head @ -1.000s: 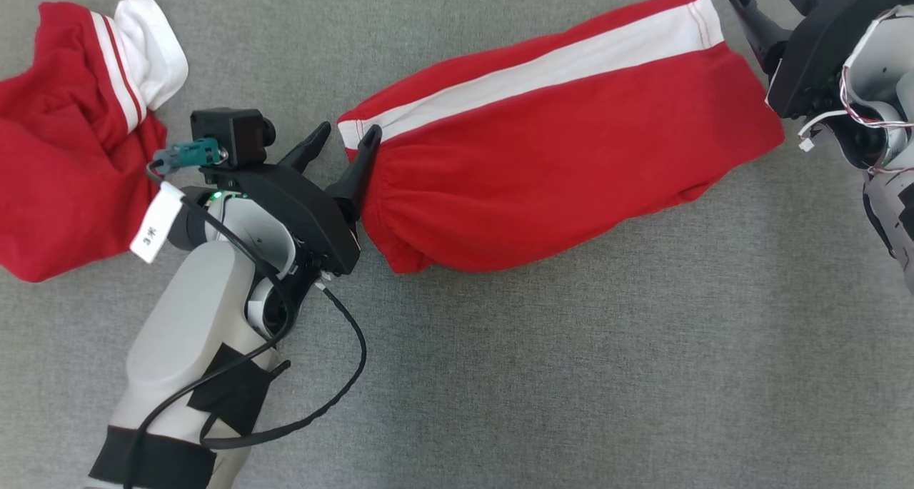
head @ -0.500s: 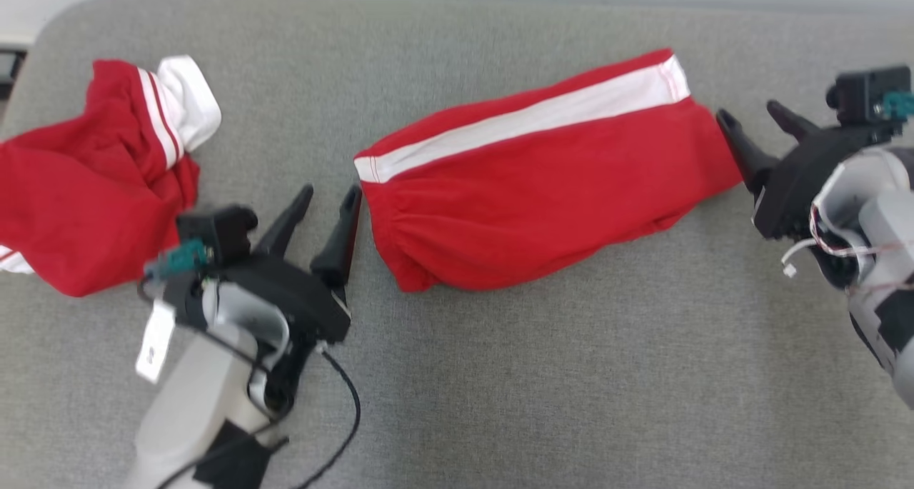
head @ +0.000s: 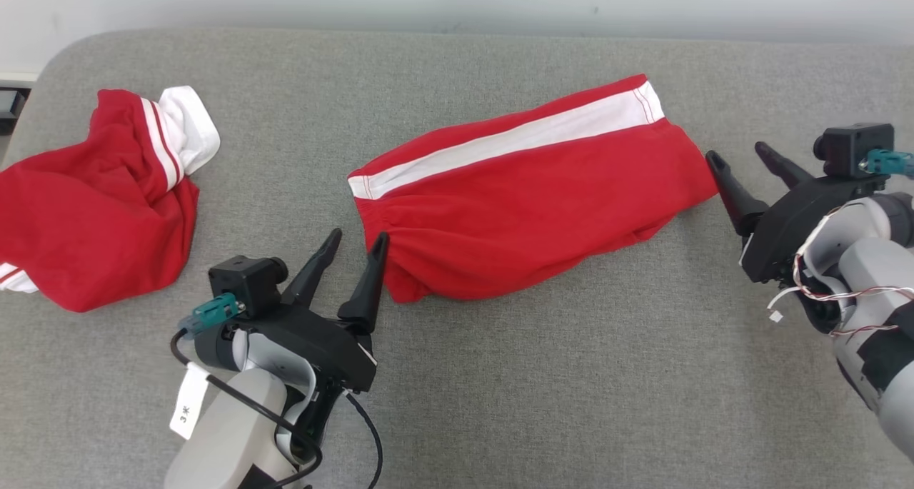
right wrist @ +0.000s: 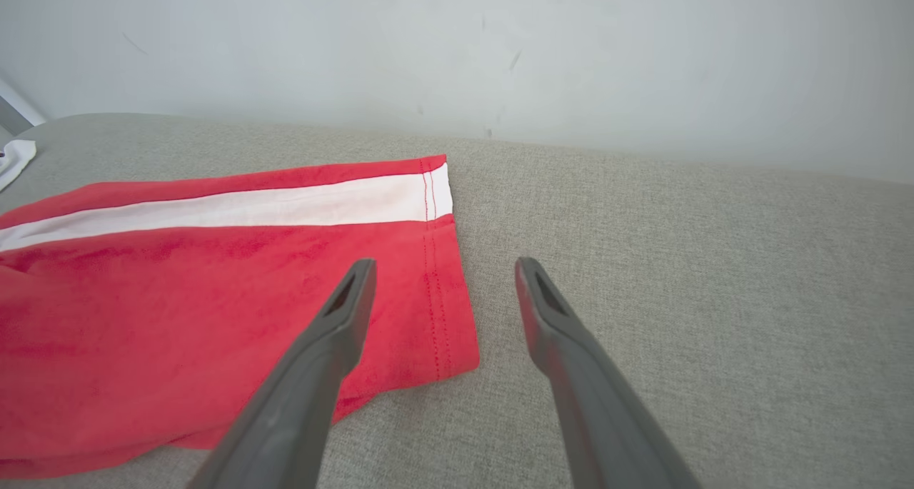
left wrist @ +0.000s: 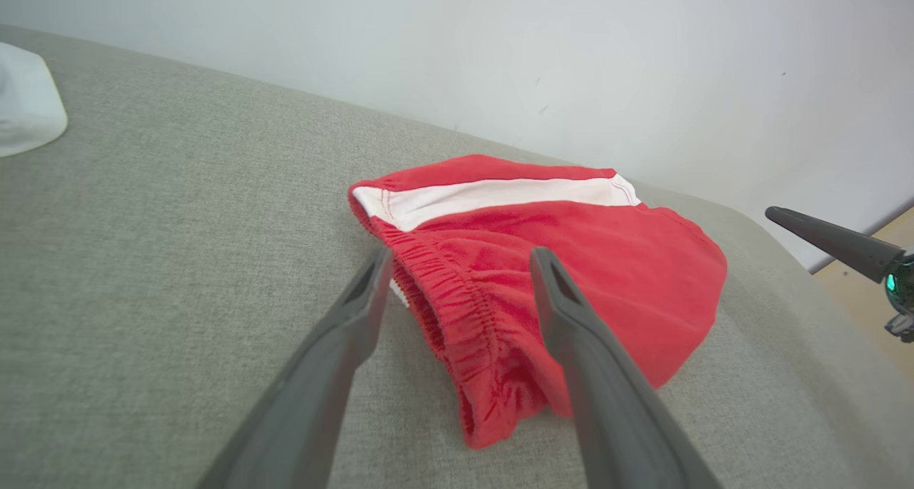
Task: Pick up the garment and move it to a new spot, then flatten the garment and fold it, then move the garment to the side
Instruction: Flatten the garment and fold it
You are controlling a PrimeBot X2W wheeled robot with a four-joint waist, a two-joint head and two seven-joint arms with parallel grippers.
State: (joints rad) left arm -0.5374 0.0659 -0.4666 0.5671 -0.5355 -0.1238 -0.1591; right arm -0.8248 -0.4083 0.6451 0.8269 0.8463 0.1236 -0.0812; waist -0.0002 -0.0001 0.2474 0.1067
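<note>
You have the folded red garment [head: 528,196] lying slantwise mid-way along the grey surface [head: 571,375], white stripe on its far side. Your left gripper [head: 359,234] sits at the waistband end and your right gripper [head: 735,150] just beside the hem end, both with fingers spread and empty. A second red garment [head: 93,210] lies crumpled well apart at your left.

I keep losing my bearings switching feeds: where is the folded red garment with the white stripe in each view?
Head view: the folded garment lies at centre, slanting up rightward, between the left end effector and the right end effector.
Left wrist view: garment at centre, elastic waistband end nearest.
Right wrist view: garment in the left half, hemmed end nearest.
Shared landmark: the white stripe along its far edge.
</note>
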